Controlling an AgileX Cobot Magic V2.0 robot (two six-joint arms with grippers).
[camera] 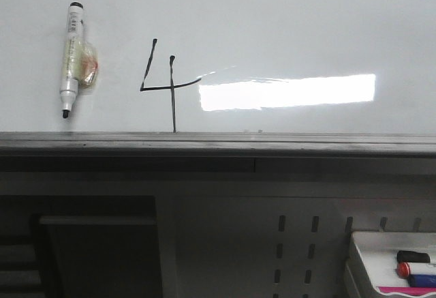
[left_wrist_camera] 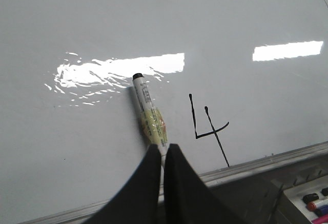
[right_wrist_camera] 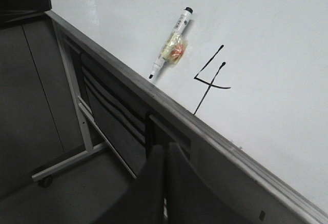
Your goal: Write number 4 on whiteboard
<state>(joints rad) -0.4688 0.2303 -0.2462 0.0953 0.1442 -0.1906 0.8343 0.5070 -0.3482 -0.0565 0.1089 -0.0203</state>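
Note:
The whiteboard (camera: 286, 25) carries a thin black number 4 (camera: 172, 86) just above its grey edge rail. A white marker (camera: 71, 59) with a yellowish label and bare black tip lies on the board left of the 4. No gripper shows in the front view. In the left wrist view my left gripper (left_wrist_camera: 163, 149) is shut, its fingertips in front of the marker's (left_wrist_camera: 148, 111) tip end, with the 4 (left_wrist_camera: 214, 130) beside it. In the right wrist view my right gripper (right_wrist_camera: 165, 149) is shut and empty, off the board below the rail, away from the marker (right_wrist_camera: 171, 44) and the 4 (right_wrist_camera: 210, 85).
The grey edge rail (camera: 218, 141) runs along the board's near side. A small white tray (camera: 371, 250) with several markers sits at the lower right. A metal stand frame with a caster (right_wrist_camera: 77, 157) stands under the board. A bright glare (camera: 286, 92) lies right of the 4.

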